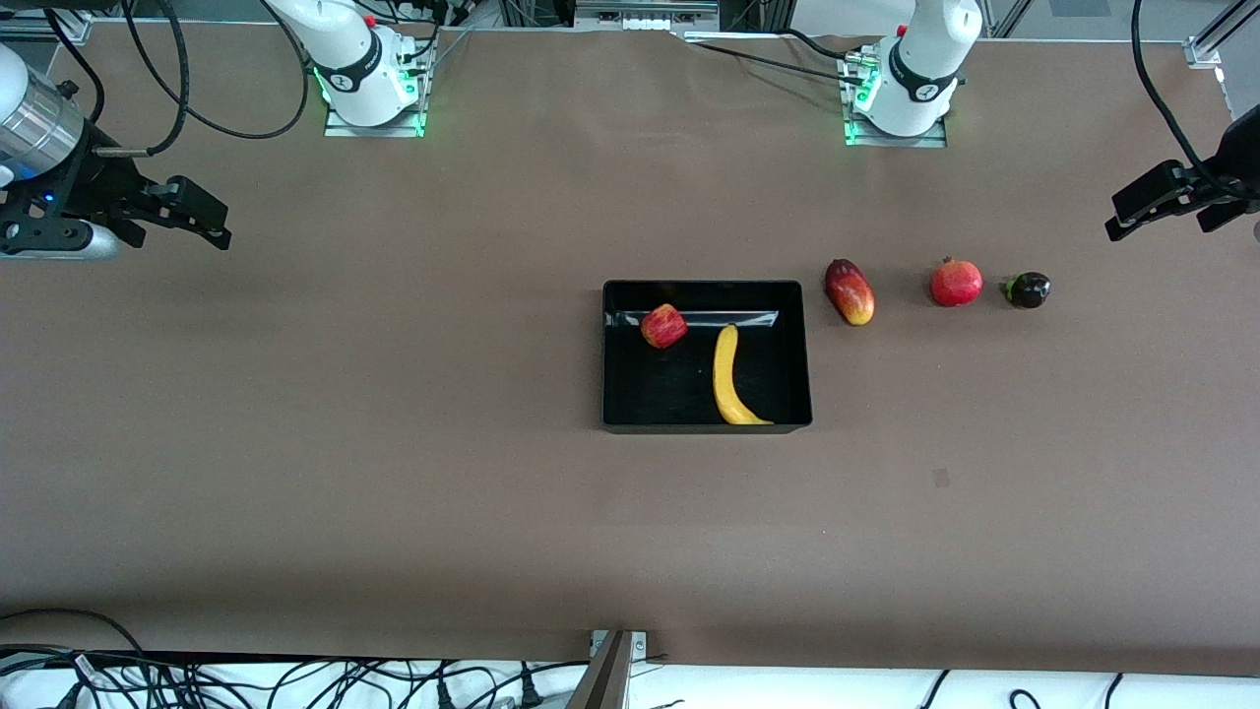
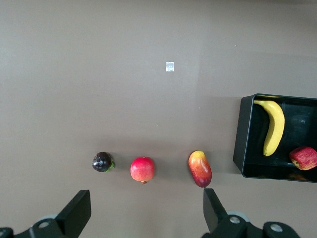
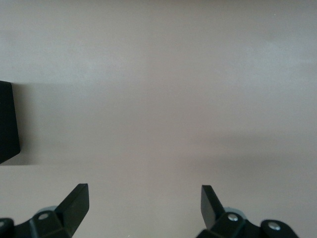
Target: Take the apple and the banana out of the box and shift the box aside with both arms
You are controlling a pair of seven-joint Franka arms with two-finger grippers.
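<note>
The brown table (image 1: 394, 414) carries my black box (image 1: 707, 425) near its middle, long axis running from my right arm's end toward my left arm's end, open top up. Inside it the banana (image 1: 730, 379) lies lengthwise from the wall farther from the front camera to the nearer wall, its curved tip turned toward my left arm's end and touching the nearer wall. The apple (image 1: 664, 326) sits beside it, close to the farther wall, on the side toward my right arm's end.

Outside the box, toward my left arm's end, stand a mango (image 1: 850, 291), a pomegranate (image 1: 956, 283) and a small dark fruit (image 1: 1028, 290) in a row, each apart from the next.

My left gripper (image 1: 1147, 207) hangs over that end of the table, fingers (image 2: 77, 212) spread wide, holding nothing. My right gripper (image 1: 192, 212) waits over the other end, fingers (image 3: 74, 201) likewise apart and empty.
</note>
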